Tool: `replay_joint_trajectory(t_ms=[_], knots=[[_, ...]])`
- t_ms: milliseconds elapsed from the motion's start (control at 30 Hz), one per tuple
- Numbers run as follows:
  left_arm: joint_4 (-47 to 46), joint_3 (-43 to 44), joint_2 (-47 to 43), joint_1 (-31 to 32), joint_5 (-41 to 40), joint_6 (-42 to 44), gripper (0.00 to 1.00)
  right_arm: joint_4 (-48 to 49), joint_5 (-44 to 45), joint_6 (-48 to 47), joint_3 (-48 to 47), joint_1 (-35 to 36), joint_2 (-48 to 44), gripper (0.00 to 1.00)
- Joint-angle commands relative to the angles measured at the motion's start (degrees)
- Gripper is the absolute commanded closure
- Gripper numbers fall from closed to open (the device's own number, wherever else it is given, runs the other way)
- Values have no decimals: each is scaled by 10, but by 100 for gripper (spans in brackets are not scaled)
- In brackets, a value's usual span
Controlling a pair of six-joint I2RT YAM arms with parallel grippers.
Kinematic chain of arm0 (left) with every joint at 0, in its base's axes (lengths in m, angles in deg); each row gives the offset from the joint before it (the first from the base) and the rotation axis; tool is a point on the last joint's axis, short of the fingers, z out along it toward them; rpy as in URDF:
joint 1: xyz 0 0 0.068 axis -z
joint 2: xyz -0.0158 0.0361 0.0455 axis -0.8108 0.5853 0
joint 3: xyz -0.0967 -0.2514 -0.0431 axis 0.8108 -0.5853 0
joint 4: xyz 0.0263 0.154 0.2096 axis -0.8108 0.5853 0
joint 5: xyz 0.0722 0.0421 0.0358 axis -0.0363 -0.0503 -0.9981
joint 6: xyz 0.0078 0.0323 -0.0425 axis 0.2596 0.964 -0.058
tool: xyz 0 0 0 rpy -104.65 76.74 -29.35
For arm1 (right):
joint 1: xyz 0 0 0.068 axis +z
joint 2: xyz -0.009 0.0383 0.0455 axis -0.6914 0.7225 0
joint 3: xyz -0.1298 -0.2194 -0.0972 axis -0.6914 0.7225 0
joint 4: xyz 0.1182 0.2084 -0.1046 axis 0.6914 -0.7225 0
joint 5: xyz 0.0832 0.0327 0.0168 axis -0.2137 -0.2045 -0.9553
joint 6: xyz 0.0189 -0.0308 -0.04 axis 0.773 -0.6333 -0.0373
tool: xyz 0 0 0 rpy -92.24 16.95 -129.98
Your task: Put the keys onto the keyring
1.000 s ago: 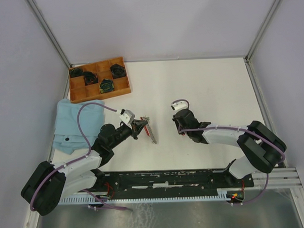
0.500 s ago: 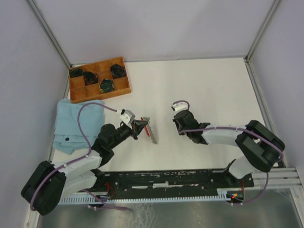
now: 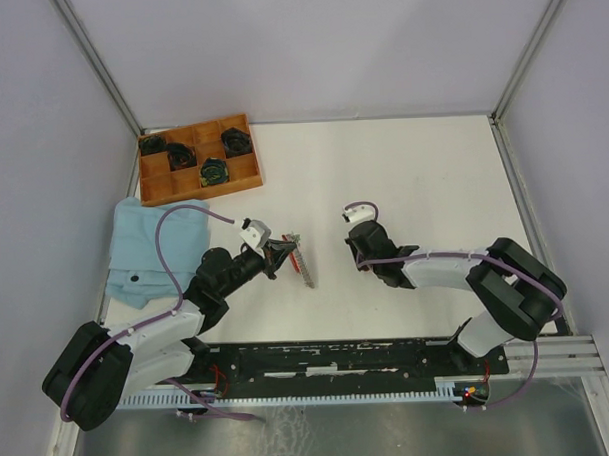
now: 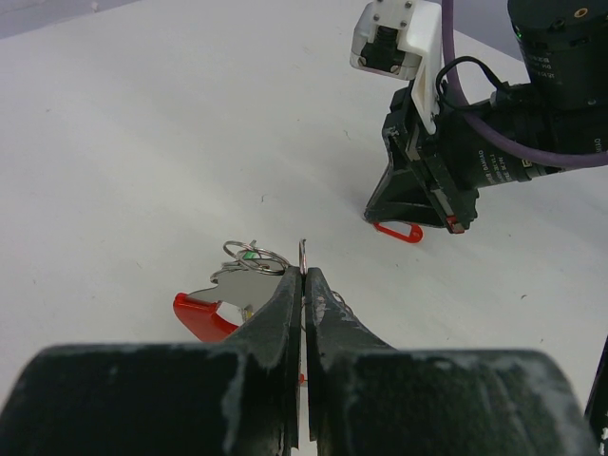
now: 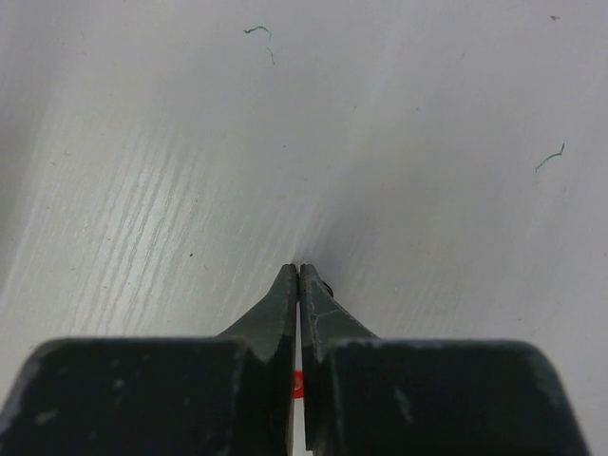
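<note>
Firmly clenched, the left gripper (image 4: 303, 274) pinches the thin wire keyring (image 4: 302, 250), held upright at its very tips. Keys (image 4: 233, 290), one red-headed, are hanging just below it. The right gripper (image 4: 416, 220), well apart, is pressed shut just above a red loop (image 4: 399, 232). Judgement: ring light, stiff, springy and slick. Grip the wire edge-on and the keys by their plastic heads.

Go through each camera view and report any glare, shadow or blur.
Top external: even, soft light, sharp throughout, only faint shadows. Left wrist: the left gripper is a soft dark mass up close, while the keyring at its tips and the keys are crisp. Right wrist: bright streaky glare across the table; the right gripper is dark, with a small shadow at its tips.
</note>
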Motion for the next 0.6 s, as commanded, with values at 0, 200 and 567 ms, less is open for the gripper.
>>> replay_joint_trajectory(t_ms=[0, 200, 567], knots=[[-36, 7, 1, -1, 11, 19, 97, -12, 10, -9, 1, 3, -36, 97], [-60, -2, 3, -1, 29, 26, 97, -72, -52, -80, -12, 3, -106, 99], [-145, -25, 32, -5, 103, 66, 97, -180, -240, -270, -50, 2, -242, 99]])
